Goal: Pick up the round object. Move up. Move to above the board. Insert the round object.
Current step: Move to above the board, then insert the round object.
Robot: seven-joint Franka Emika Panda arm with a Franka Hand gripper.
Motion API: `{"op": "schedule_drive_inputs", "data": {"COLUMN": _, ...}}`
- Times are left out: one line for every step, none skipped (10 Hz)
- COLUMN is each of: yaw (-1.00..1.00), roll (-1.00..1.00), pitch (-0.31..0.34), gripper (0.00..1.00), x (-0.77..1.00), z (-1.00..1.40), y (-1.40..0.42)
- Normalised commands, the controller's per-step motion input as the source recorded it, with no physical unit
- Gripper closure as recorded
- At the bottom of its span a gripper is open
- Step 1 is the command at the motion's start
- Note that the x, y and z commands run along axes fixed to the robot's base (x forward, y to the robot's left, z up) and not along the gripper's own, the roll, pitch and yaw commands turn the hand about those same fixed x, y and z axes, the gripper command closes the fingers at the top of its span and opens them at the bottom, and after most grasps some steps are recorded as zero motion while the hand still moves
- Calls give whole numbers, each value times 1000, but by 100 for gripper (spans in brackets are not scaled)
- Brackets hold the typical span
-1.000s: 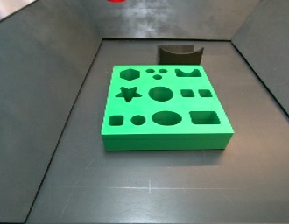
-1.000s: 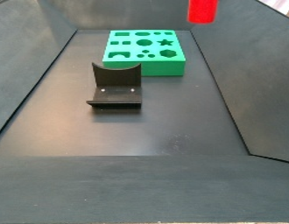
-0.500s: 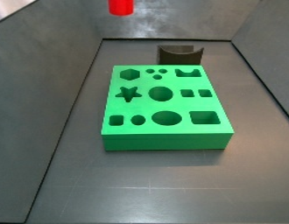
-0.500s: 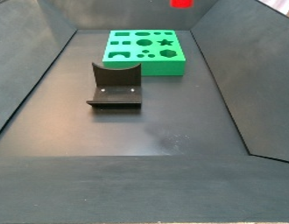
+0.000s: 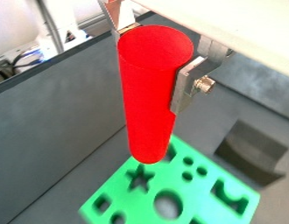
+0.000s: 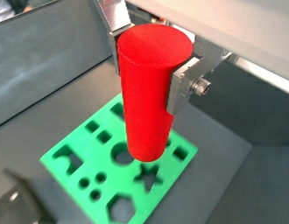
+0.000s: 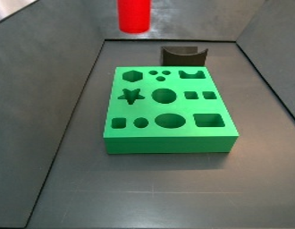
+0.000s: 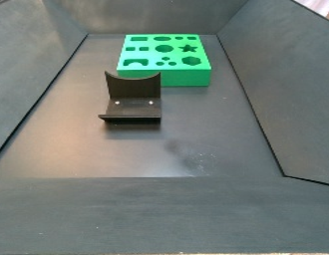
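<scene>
Gripper [image 5: 158, 66] fingers clamped on the round object [image 5: 150, 92], long axis pointing down at the board [image 5: 171, 197], peg at top centre in a side view [image 7: 134, 15], well above board.

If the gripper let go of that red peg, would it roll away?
Probably. The red peg is a smooth round cylinder, so lying on its side it would likely roll. It looks stiff, hanging straight between the gripper fingers. Being tall and narrow, it would likely tip if stood on the green board.
</scene>
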Motion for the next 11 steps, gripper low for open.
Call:
{"op": "schedule_drive_inputs", "data": {"yaw": 5, "roll": 58, "pitch": 127, "gripper": 100, "x": 188, "z": 26, "y": -347}}
{"op": "schedule_drive_inputs", "data": {"yaw": 12, "roll": 63, "pitch": 116, "gripper": 100, "x": 148, "z": 25, "y": -223}}
{"op": "schedule_drive_inputs", "data": {"yaw": -214, "roll": 14, "pitch": 23, "gripper": 100, "x": 749, "z": -1000, "y": 300}}
{"op": "schedule_drive_inputs", "data": {"yaw": -217, "roll": 17, "pitch": 17, "gripper": 100, "x": 717, "z": -1000, "y": 271}}
{"op": "schedule_drive_inputs", "data": {"yaw": -229, "roll": 31, "pitch": 10, "gripper": 100, "x": 671, "z": -1000, "y": 229}}
{"op": "schedule_drive_inputs", "data": {"yaw": -231, "roll": 0, "pitch": 0, "gripper": 100, "x": 651, "z": -1000, "y": 49}}
{"op": "schedule_drive_inputs", "data": {"yaw": -274, "roll": -44, "pitch": 0, "gripper": 100, "x": 723, "z": -943, "y": 0}}
{"op": "schedule_drive_inputs", "data": {"yaw": -220, "roll": 13, "pitch": 0, "gripper": 100, "x": 549, "z": -1000, "y": 0}}
{"op": "schedule_drive_inputs", "data": {"yaw": -180, "roll": 39, "pitch": 0, "gripper": 100, "x": 431, "z": -1000, "y": 0}}
{"op": "schedule_drive_inputs", "data": {"yaw": -89, "roll": 49, "pitch": 0, "gripper": 100, "x": 89, "z": -794, "y": 60}}
{"op": "schedule_drive_inputs", "data": {"yaw": -14, "roll": -29, "pitch": 0, "gripper": 100, "x": 0, "z": -469, "y": 103}}
